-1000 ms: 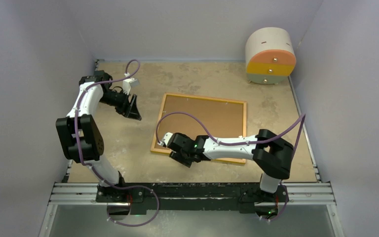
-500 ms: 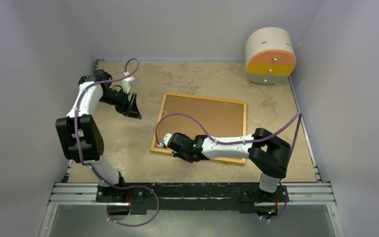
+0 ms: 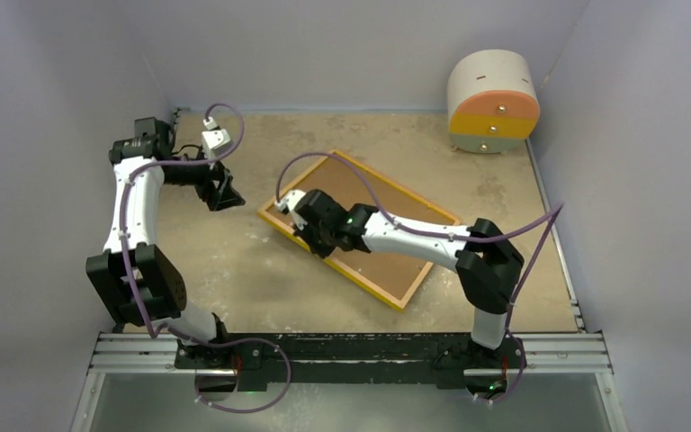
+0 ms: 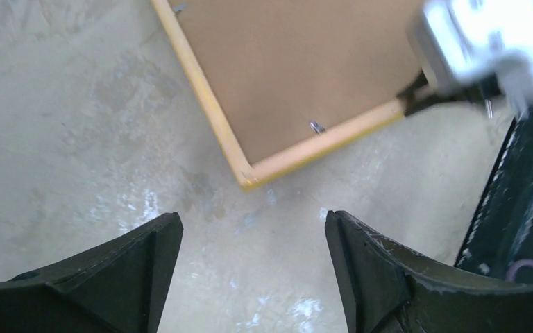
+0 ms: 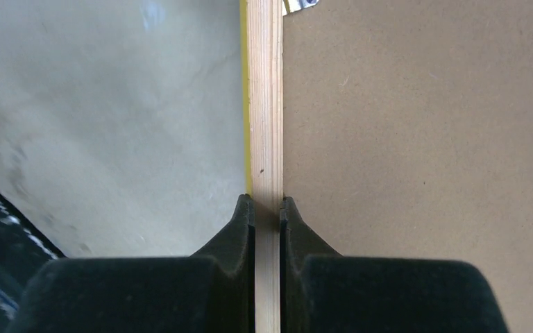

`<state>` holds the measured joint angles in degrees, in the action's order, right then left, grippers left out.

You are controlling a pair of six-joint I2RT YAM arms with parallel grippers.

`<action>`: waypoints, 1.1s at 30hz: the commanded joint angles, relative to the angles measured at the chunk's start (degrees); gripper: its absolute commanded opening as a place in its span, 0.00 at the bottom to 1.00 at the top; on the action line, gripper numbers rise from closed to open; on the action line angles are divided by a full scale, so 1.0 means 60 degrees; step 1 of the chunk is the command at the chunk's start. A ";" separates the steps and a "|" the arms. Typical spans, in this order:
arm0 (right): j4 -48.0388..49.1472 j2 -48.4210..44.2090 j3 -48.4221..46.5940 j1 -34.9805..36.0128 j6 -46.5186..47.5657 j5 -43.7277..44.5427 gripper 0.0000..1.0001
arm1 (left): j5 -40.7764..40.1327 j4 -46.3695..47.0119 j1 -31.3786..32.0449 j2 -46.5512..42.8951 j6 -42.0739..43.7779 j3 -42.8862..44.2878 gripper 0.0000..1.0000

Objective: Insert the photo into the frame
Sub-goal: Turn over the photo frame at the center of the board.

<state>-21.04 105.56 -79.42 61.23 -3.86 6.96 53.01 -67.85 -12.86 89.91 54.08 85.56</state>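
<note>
Across the table [image 3: 234,270] the frame [image 3: 387,265] slants far-left to near-right, right tool [image 5: 267,205] pinching it (left tool [image 4: 250,229] spread)

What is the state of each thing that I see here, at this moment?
frame: back side up, near edge lifted off the table, set at a slant, pinched at its border.
backing board: seated inside the frame.
right pincer: shut on the frame's border.
left pincer: open, empty, above the table near a frame corner.
round drawer unit: upright, drawers look shut.
photo: not visible.
</note>
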 commanded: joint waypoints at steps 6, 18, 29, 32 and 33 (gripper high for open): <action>0.0016 -0.0780 -0.2390 -0.0931 -0.1126 -0.2172 0.00 | 0.1324 -0.2336 -0.0381 -0.1674 0.8154 -0.1011 0.88; -0.0778 -0.0524 -0.3903 -0.1261 -0.1589 -0.3973 0.00 | -0.0672 0.4532 0.2029 -0.5063 0.7986 -0.4888 0.87; -0.1362 -0.0513 -0.4458 -0.1397 -0.1604 -0.4050 0.00 | -0.2603 0.4731 0.2993 -0.4112 0.8065 -0.4201 0.64; -0.1727 -0.0480 -0.4689 -0.1429 -0.1445 -0.3710 0.00 | -0.2690 0.4170 0.2993 -0.3896 0.8101 -0.3831 0.52; -0.1850 -0.0491 -0.4790 -0.1471 -0.1365 -0.3652 0.07 | -0.2629 0.3968 0.2993 -0.3854 0.8089 -0.3709 0.48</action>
<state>-32.29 104.75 -102.63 52.97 -13.26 -15.66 38.39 -41.34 4.71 66.13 102.52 58.76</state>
